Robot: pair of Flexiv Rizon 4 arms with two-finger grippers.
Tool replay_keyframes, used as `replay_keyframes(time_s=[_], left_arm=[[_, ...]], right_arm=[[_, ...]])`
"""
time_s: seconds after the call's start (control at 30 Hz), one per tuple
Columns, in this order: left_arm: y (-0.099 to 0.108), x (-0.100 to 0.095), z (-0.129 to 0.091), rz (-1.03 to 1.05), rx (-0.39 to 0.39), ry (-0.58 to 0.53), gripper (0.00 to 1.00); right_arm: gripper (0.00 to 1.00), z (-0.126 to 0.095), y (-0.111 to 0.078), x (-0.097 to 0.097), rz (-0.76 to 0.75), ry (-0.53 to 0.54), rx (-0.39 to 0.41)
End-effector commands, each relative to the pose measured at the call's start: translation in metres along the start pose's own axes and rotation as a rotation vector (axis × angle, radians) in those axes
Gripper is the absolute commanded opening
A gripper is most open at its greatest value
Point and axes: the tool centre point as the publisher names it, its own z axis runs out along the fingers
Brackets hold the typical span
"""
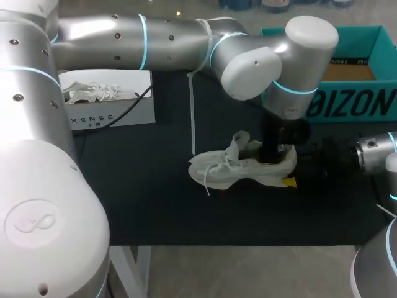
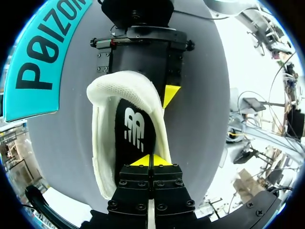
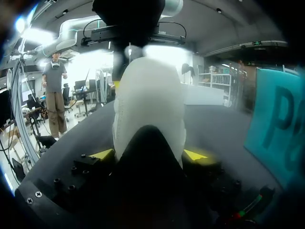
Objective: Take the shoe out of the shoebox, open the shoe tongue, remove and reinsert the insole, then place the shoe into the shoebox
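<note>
Near the teal shoebox [image 1: 353, 105], my left arm [image 1: 186, 43] is overhanging the white sneaker [image 1: 239, 171] on the black counter [image 1: 136, 192], the right pincer [image 3: 148, 155] pinching its heel, the left pincer [image 2: 150, 161] pressed together on its black insole [image 2: 136, 133].

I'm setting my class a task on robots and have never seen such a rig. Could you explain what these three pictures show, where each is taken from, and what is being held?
This is a robot with two silver arms at a table. One picture looks down from above and behind the robot. The two round ones come from a camera on each wrist. On the dark table are a white sneaker, a teal shoebox and a white box. The right gripper is shut on the sneaker's heel, with one yellow-tipped finger on each side. The left gripper, its fingers together, is down inside the sneaker at the black insole. Whether it pinches the insole, I cannot tell.
</note>
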Motion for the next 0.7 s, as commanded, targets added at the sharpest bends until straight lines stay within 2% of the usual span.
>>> replay_keyframes(time_s=[0.03,0.3,0.4,0.47,0.6,0.7], left_arm=[[-0.0040,0.0006,0.0038,0.002,-0.015,-0.003,0.00],[-0.0034,-0.0004,0.0067,0.013,-0.028,-0.015,0.00],[-0.0029,-0.0007,0.0078,0.017,-0.030,-0.018,0.24],[-0.0027,-0.0012,0.0082,0.017,-0.028,-0.018,0.30],[-0.0027,-0.0021,0.0085,0.016,-0.031,-0.021,0.33],[-0.0035,-0.0029,0.0099,0.015,-0.035,-0.027,0.27]], right_arm=[[0.00,0.0051,-0.0066,0.0000,0.001,-0.001,0.001],[0.00,0.0051,-0.0066,0.0000,0.001,-0.001,0.001],[0.00,0.0051,-0.0066,0.0000,0.001,-0.001,0.001],[0.00,0.0051,-0.0066,0.0000,0.001,-0.001,0.001],[0.00,0.0051,-0.0066,0.0000,0.001,-0.001,0.001],[0.00,0.0051,-0.0066,0.0000,0.001,-0.001,0.001]])
